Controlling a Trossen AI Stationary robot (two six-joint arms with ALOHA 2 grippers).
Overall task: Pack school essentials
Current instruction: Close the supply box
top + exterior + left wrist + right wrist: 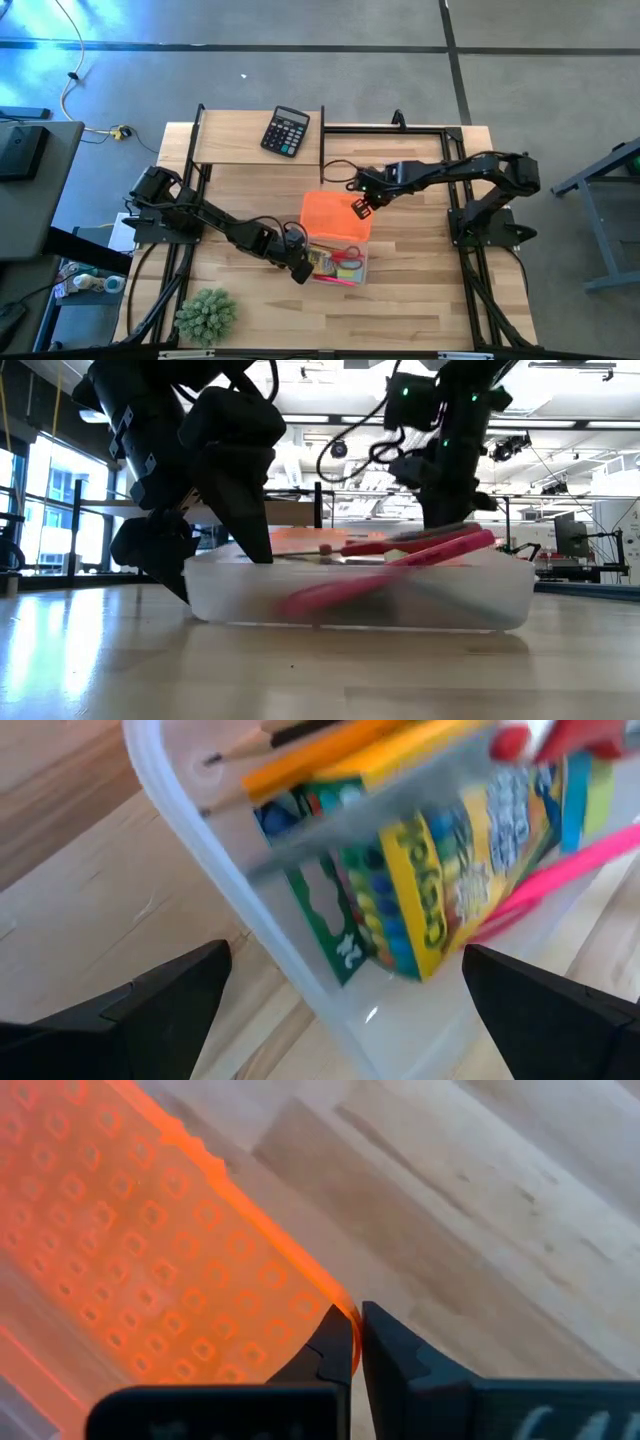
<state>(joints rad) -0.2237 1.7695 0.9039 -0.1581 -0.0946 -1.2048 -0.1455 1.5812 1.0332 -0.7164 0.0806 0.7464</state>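
The right gripper pinches the lid's edge (thin hold); it could slip. The left gripper gapes beside the box.

Grey floor, bright ceiling lights

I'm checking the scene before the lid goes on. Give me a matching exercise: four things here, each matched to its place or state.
Things:
1. orange lid
2. calculator
3. plant
4. crayon pack

Places or states:
A. on the table's near left corner
B. inside the clear box
C. pinched at its edge by the right gripper
D. on the table's far side, away from both grippers

Pairs: 1-C, 2-D, 3-A, 4-B
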